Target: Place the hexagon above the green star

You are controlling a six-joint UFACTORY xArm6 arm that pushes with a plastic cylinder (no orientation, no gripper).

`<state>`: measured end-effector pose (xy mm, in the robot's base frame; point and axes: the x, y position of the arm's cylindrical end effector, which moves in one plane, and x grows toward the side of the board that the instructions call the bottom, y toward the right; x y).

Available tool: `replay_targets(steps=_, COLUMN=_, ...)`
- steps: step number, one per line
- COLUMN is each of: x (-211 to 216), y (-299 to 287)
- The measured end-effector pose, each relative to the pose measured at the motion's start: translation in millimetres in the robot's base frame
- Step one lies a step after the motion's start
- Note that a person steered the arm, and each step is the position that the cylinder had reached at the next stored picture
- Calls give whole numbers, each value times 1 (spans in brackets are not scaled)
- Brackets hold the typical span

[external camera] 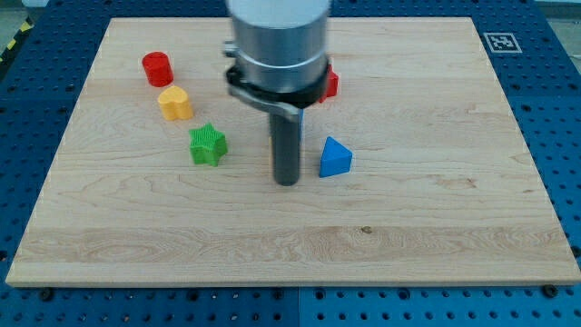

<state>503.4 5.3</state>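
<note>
No words, brand names or numbers can be read anywhere here. The only sign is a small black-and-white square marker (497, 42), a coded tag of dark cells on a white ground, which lies at the far corner of the wooden worktop (436, 200), toward the view's top right. Its pattern is too small to make out cell by cell, and no letters or digits show on it or beside it. At the view's top left, well away from the marker and off the worktop, a short strip of yellow-and-black hazard striping (13, 44) shows; it carries no writing.
</note>
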Motion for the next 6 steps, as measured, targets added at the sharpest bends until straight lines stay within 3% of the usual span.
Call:
replay_targets(steps=1, x=-12, y=14)
replay_targets(steps=3, x=-56, y=-65)
replay_targets(steps=5, x=-84, y=-90)
replay_targets(steps=6, x=-87, y=-130)
